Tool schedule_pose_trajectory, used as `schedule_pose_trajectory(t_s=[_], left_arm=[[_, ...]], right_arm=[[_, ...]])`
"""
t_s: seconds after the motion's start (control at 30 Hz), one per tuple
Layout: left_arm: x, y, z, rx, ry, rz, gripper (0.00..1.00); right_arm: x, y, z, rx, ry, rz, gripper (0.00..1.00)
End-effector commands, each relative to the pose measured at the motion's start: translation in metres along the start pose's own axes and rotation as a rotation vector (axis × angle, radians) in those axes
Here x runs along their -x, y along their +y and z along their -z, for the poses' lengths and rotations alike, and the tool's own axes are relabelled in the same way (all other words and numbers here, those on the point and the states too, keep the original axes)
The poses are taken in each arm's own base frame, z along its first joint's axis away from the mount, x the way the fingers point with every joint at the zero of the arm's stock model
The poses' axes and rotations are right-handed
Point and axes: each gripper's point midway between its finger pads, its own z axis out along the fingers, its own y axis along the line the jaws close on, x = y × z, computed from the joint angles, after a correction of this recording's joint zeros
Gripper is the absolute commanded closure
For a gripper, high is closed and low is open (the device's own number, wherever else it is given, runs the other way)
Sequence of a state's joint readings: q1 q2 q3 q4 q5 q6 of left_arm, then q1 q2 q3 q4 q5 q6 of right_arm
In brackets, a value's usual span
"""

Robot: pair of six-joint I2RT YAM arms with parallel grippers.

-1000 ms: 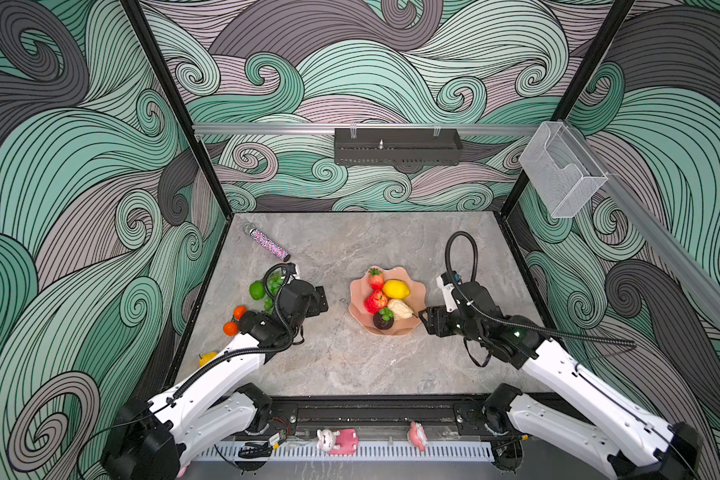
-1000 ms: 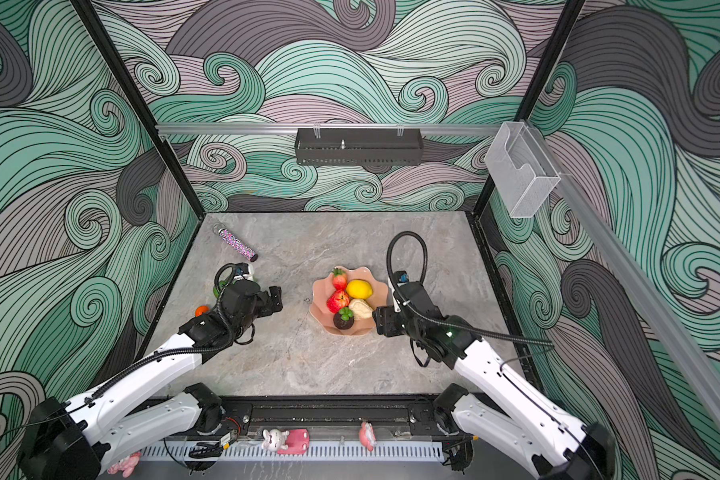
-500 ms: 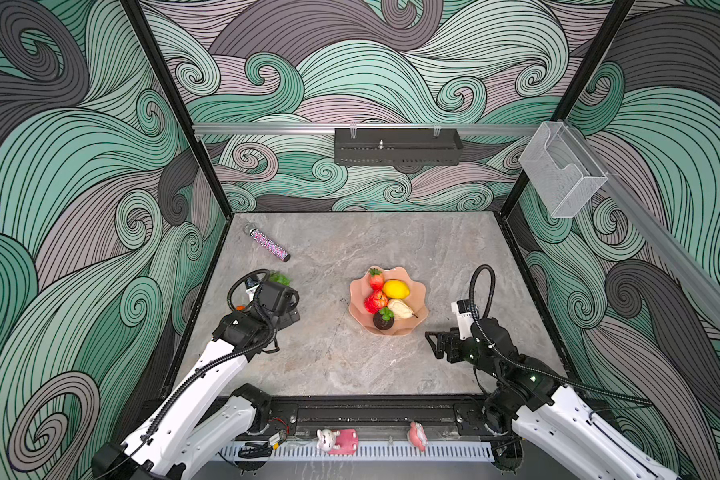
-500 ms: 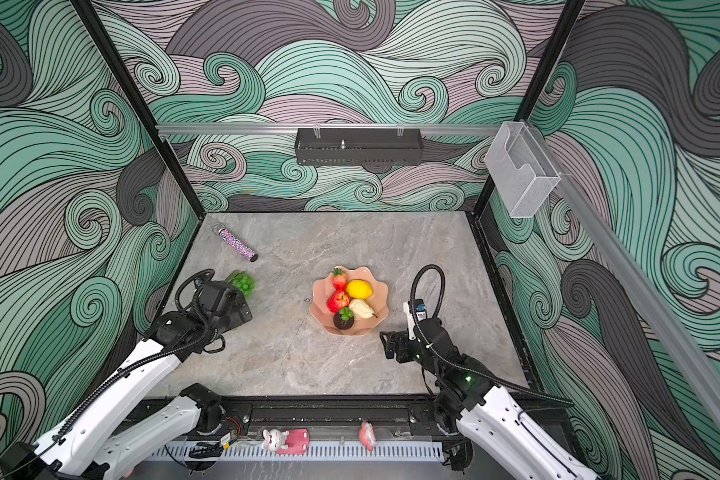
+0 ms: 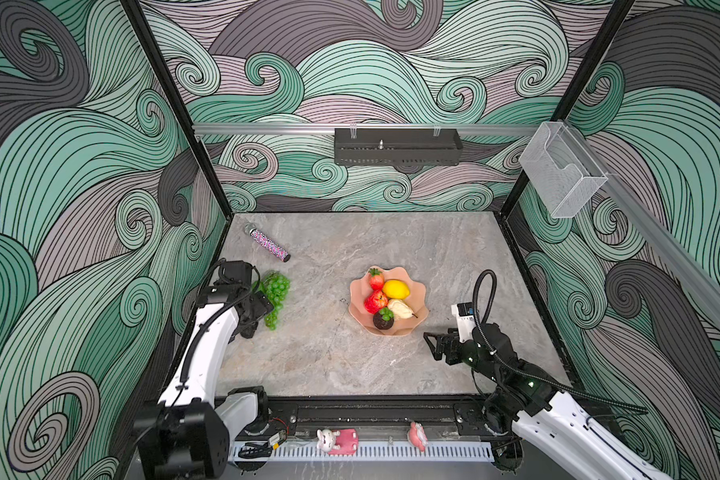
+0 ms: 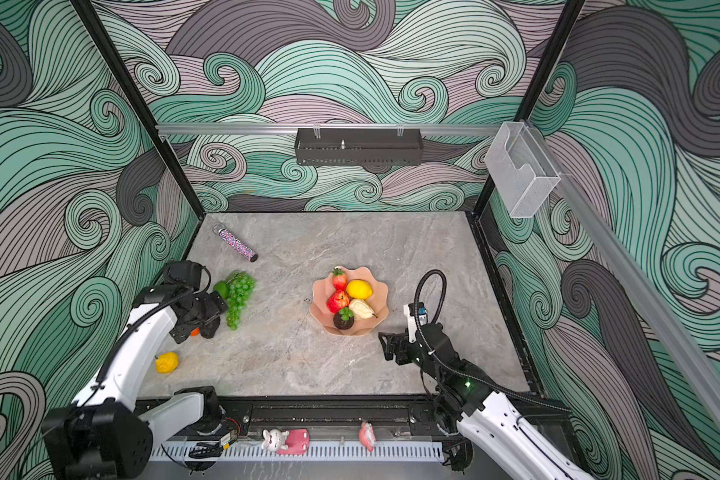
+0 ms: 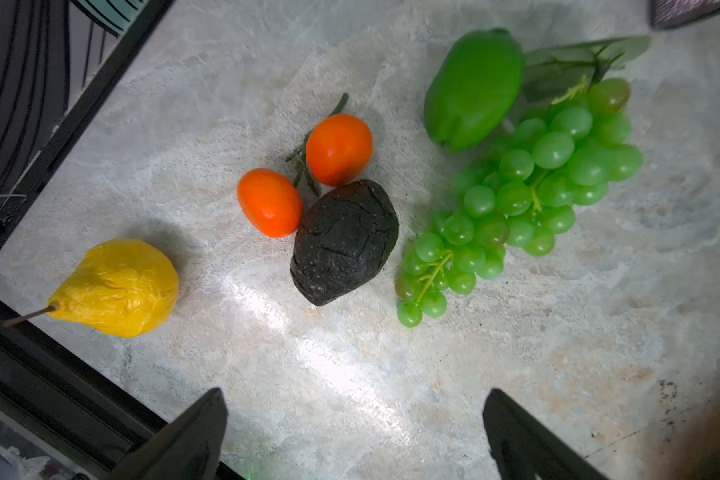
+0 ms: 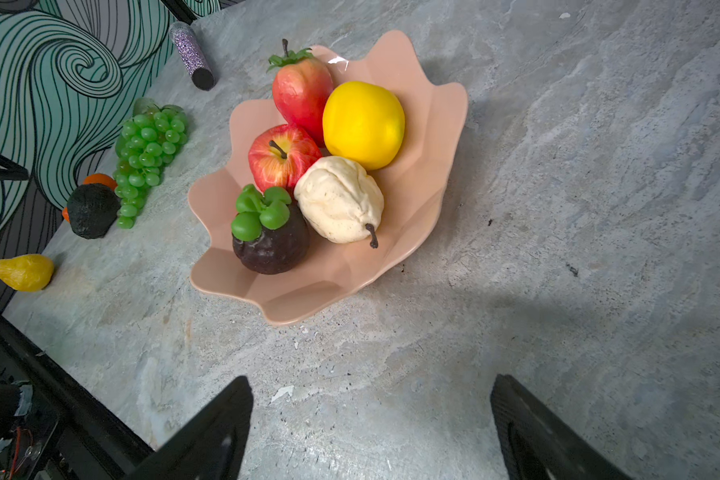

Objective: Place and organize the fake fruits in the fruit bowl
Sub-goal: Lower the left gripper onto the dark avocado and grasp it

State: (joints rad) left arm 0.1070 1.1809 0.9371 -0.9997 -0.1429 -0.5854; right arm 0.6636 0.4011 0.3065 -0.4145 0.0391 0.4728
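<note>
The salmon fruit bowl [image 5: 418,291] [image 8: 433,137] stands mid-table and holds a strawberry [image 5: 376,279], lemon [image 5: 395,289], apple [image 5: 375,302], cream pear [image 5: 400,309] and mangosteen [image 5: 383,320]. Loose by the left wall lie the grape bunch [image 7: 528,195], a green fruit [image 7: 474,87], two oranges [image 7: 339,149], an avocado [image 7: 344,241] and a wrinkled yellow fruit [image 7: 117,286]. My left gripper [image 7: 354,395] [image 5: 255,320] hangs open above this group and holds nothing. My right gripper [image 8: 371,380] [image 5: 431,345] is open and empty, in front of the bowl and to its right.
A sparkly pink-purple tube [image 5: 269,246] lies at the back left. A clear box [image 5: 562,178] hangs on the right wall and a black tray [image 5: 398,146] on the back wall. The black frame edge [image 7: 59,124] runs close to the loose fruits.
My right gripper has drawn back from the bowl's edge toward the front and opened wider. My left gripper has swung left, away from the middle, to above the loose fruits.
</note>
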Motion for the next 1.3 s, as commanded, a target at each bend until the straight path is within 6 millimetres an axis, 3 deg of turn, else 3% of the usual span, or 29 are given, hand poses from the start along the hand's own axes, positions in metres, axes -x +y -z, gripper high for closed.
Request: schedule_pose_trajectory(t_s=[0.0,0.1,0.27,0.67,0.77,1.1,1.27], left_arm=[[0.007,-0.002,0.004,0.025,0.082,-0.115,0.01],[0.016,0.003,-0.008,0.09,0.127,-0.126,0.01],[0.011,0.006,-0.033,0.175,0.254,-0.166,0.03],[0.014,0.003,-0.063,0.239,0.354,-0.203,0.24],[0.017,0.004,-0.066,0.26,0.364,-0.218,0.35],[0.012,0.001,-0.078,0.258,0.416,-0.212,0.35],[0.007,-0.004,-0.081,0.228,0.432,-0.206,0.29]], right_arm=[[0.0,-0.003,0.001,-0.001,-0.024,-0.008,0.1],[0.002,-0.004,0.003,-0.005,-0.045,-0.011,0.1],[0.002,-0.005,0.006,-0.001,-0.059,-0.011,0.09],[0.003,-0.004,0.006,0.01,-0.072,-0.009,0.1],[0.003,-0.003,0.006,0.011,-0.072,-0.009,0.11],[0.003,-0.001,0.005,0.023,-0.071,-0.006,0.12],[0.002,-0.001,0.005,0.022,-0.066,-0.007,0.13]])
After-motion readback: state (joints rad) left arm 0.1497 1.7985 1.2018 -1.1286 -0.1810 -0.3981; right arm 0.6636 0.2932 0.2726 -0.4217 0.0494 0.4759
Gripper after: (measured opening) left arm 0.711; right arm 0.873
